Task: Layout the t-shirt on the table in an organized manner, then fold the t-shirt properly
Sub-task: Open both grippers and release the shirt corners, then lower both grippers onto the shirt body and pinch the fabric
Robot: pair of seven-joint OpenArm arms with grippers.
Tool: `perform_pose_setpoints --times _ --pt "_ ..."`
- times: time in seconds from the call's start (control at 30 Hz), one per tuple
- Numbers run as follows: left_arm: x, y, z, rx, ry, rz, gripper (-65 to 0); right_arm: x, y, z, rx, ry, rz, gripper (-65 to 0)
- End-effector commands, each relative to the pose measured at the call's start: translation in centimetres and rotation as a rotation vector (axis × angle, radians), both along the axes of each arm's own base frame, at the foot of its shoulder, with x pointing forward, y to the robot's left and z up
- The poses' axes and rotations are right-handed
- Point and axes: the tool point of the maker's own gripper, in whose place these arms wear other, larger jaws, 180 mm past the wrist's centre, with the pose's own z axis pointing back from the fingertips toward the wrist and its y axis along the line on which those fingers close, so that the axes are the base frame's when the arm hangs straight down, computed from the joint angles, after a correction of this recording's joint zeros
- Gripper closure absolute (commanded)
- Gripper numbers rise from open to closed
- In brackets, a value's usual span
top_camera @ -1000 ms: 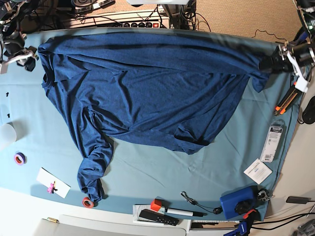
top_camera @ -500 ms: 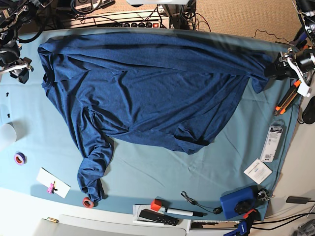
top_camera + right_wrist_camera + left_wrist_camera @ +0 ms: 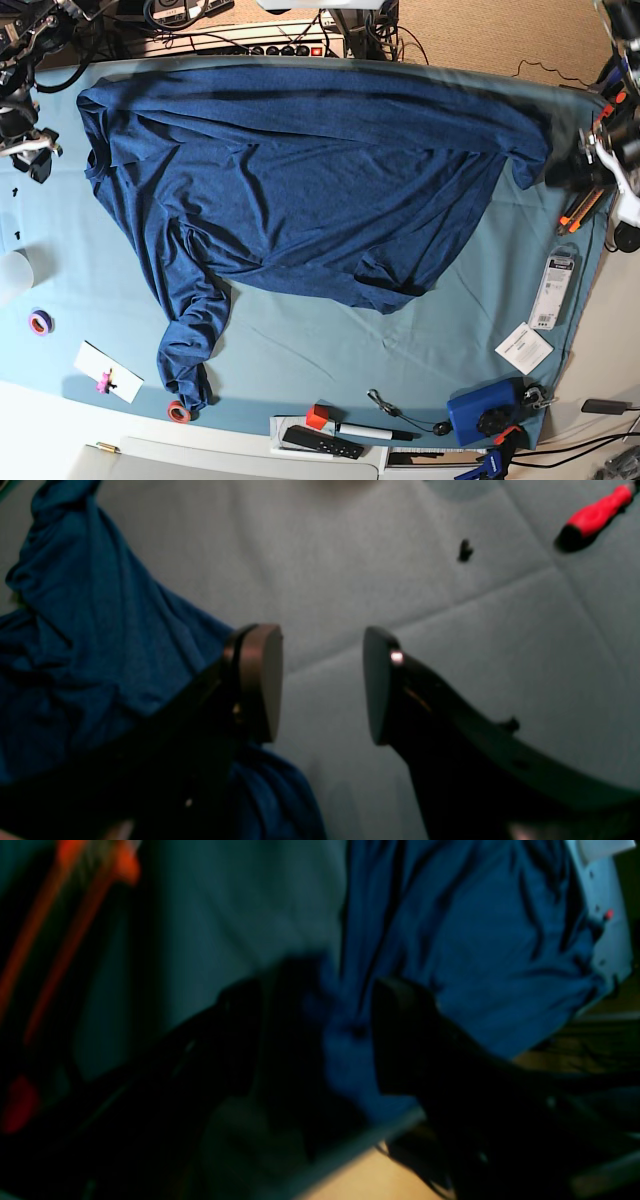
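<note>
T-shirt [image 3: 300,180] spread across table [image 3: 330,350], 12 o'clock side | one sleeve trails toward 7, hem rumpled | left gripper [image 3: 580,165] apart, empty | right gripper [image 3: 322,685] apart, empty | folding not begun

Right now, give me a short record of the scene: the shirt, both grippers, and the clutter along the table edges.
shirt: t-shirt spread on the table, wrinkled, one sleeve trailing toward the near edge
left gripper: open, at the shirt's corner, off the fabric
right gripper: open, empty, beside the shirt over bare cloth
clutter: red tape roll, purple tape roll, blue device, orange knife
</note>
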Motion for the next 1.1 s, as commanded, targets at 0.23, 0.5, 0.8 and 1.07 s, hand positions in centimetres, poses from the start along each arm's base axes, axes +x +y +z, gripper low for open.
perform_pose_setpoints --times 0.23,0.5,0.8,1.07 --pt "5.8 -0.6 4.5 0.061 -0.177 -0.032 -35.1 4.7 0.9 3.2 -0.062 -0.094 0.06 -26.4" --pt "9.5 -8.8 1.7 0.21 -0.173 -0.261 -35.0 9.3 7.3 1.1 -0.103 -0.01 0.278 -26.4" --pt "13.1 -20.5 1.8 0.264 -0.216 -0.467 -31.5 11.3 15.0 -1.9 -0.056 0.05 0.461 -26.3" --pt "12.5 -26.0 -2.0 0.363 -0.213 -0.548 -31.5 11.7 18.8 -3.4 -0.049 0.057 0.521 -26.3"
